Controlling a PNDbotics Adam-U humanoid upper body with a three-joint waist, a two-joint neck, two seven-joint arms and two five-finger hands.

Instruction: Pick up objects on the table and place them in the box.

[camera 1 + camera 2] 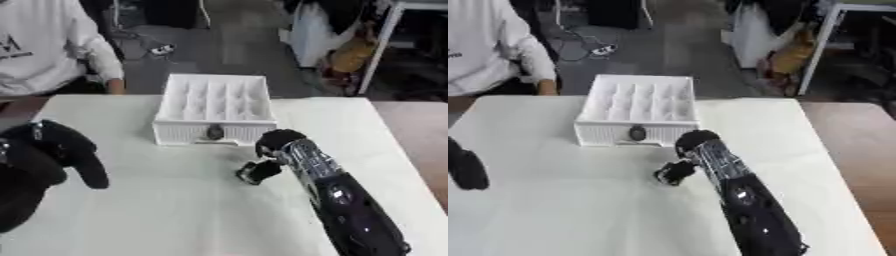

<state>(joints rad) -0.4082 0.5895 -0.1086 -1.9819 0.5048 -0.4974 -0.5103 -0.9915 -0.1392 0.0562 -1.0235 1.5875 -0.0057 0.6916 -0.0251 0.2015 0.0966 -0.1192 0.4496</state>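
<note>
White desk (pixel 131 210), cluttered room behind. The right hand (pixel 273 150) reached just short of the box (pixel 213 107), fingers curled but holding nothing. The left hand (pixel 52 150) idled, fingers relaxed.

White table (pixel 175 210); white gridded box (pixel 214 107) resting at far-centre edge.

A white, open-topped plastic box (pixel 214 107) with a gridded floor sits level at the counter's twelve o'clock edge.
</note>
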